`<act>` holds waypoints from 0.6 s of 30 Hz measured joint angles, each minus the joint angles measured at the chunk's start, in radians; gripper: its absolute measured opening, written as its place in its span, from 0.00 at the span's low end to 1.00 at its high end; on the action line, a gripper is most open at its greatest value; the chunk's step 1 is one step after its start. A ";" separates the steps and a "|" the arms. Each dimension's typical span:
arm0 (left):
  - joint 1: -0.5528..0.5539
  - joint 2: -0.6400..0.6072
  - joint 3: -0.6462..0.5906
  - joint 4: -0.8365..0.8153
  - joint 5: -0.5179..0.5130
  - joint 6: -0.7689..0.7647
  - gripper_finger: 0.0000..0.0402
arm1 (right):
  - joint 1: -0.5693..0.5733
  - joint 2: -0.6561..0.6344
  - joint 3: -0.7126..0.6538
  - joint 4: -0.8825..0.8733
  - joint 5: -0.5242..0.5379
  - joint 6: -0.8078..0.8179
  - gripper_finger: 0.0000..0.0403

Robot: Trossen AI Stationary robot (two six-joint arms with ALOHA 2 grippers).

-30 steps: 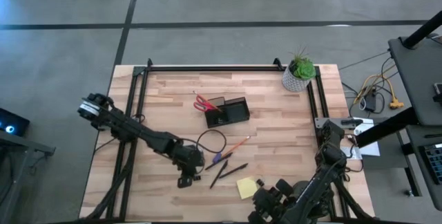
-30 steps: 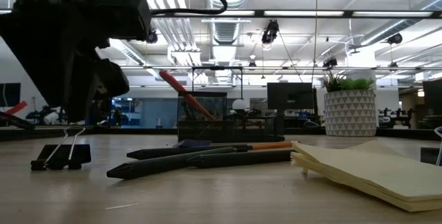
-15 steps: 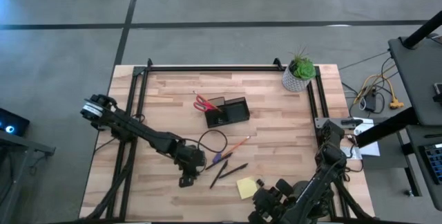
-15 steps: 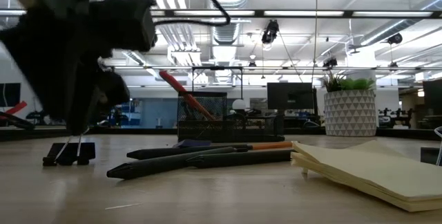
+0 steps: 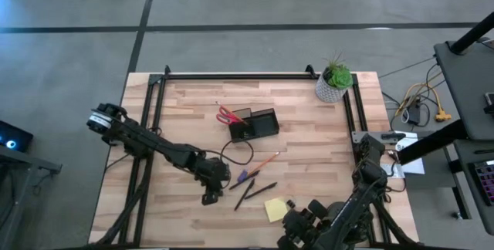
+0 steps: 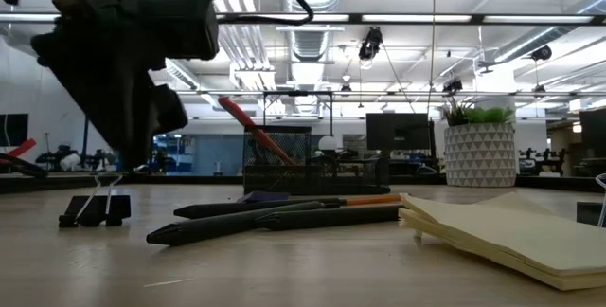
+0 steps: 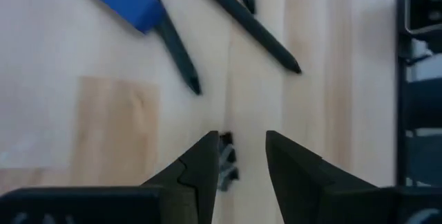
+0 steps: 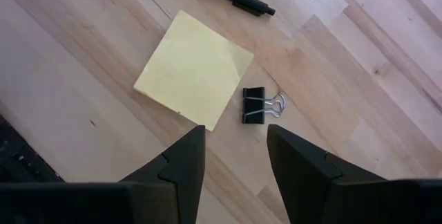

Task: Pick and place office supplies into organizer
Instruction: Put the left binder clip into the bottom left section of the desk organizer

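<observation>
Pale wooden planks make up the table [image 5: 309,138], ringed by a black frame. Toward its far side stands the black organizer [image 5: 255,124] with red-handled scissors [image 5: 226,116] leaning out of one end. Nearer the front lie an orange pencil [image 5: 265,160], a purple-tipped pen [image 5: 243,177] and two dark pens [image 5: 255,193], with a yellow sticky-note pad [image 5: 276,210] beside them. The left claw [image 7: 238,158] hangs low over a black binder clip [image 6: 93,209], its fingers [image 7: 204,165] apart and holding nothing, the clip just between their tips. The right claw [image 8: 233,156] waits at the table's front edge, fingers apart and empty, above the pad and a second binder clip [image 8: 260,106].
</observation>
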State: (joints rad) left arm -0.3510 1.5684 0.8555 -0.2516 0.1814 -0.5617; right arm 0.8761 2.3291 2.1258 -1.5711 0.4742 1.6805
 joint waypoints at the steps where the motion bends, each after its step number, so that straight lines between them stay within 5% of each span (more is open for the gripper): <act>1: 0.002 0.000 0.000 -0.003 -0.015 0.001 0.26 | 0.000 0.000 0.000 0.000 0.000 0.000 0.37; 18: 0.011 0.000 -0.042 -0.045 0.031 0.017 0.26 | 0.000 0.000 -0.007 0.000 0.001 -0.004 0.37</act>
State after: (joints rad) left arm -0.3397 1.5684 0.8132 -0.2962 0.2128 -0.5446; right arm 0.8761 2.3291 2.1190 -1.5707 0.4749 1.6760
